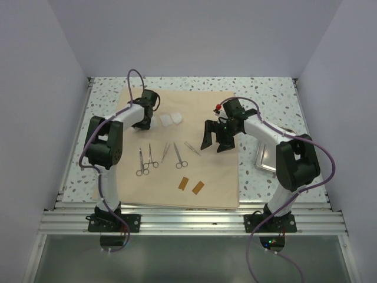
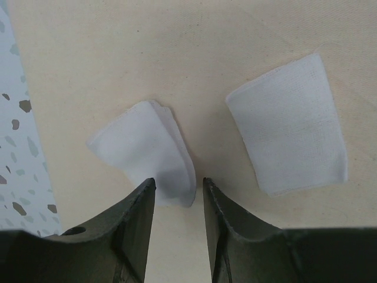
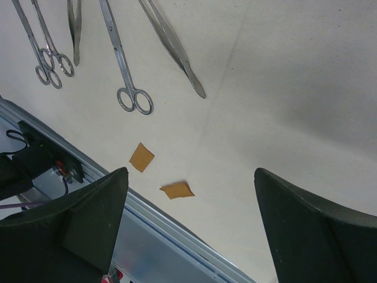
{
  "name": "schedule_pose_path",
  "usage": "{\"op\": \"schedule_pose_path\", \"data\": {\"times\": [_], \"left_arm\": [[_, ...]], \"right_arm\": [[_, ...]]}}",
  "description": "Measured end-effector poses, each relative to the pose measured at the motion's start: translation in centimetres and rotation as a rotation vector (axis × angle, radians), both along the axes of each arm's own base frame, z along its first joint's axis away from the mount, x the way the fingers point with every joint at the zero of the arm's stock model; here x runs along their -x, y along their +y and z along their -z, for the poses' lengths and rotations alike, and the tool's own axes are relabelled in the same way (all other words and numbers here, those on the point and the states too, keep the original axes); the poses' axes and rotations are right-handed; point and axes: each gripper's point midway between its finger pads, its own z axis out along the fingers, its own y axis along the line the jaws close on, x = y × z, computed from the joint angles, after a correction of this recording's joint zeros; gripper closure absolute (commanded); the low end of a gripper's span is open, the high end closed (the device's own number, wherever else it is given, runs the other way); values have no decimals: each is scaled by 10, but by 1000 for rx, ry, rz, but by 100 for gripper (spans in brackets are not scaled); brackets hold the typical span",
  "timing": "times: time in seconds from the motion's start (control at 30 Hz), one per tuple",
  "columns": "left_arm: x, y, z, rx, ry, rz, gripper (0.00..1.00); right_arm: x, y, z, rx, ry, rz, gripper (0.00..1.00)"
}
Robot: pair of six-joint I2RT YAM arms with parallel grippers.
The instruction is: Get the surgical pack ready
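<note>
Two white gauze squares lay on the far left part of the surgical pack, the tan sheet spread flat over the table under both arms. The left gripper hung low over them. Its jaws were narrowed to a slim gap with only a corner of gauze between them. The folded gauze sat just ahead of the tips, with its near corner reaching into the mouth of the gap and most of its body off toward the left finger. The flat gauze lay beside it to the right, apart from both fingers. A pick-up there would probably call for a small shift leftward, so the jaws straddle the fold and do not pinch only its corner or snag the sheet.

The right gripper hovered above the sheet's right side, jaws spread wide and empty, well apart from the gauze. This left the left arm clearly nearer. Scissors and forceps lay lengthwise near-to-far on the cloth.
</note>
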Motion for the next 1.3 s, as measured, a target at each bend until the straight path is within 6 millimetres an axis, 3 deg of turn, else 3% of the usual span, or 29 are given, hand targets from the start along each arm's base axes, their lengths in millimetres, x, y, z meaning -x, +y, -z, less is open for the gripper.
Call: {"op": "schedule_pose_path", "data": {"times": [0.13,0.17,0.27,0.57,0.97,1.3], "left_arm": [[-2,2,0,-18,2,6,71],[-3,2,0,-20,2,8,81],[-6,3,-1,-27,-3,9,100],[-16,-6,-20,-7,-43,10,100],[-22,-53,-41,63,-101,81,100],[-29,-50,-54,20,-146,51,100]], "right_arm": [[0,0,0,0,0,0,8],[0,0,0,0,0,0,8],[0,0,0,1,0,0,8],[0,0,0,1,0,0,8],[0,0,0,1,-1,1,8],[3,-2,3,5,10,1,8]]}}
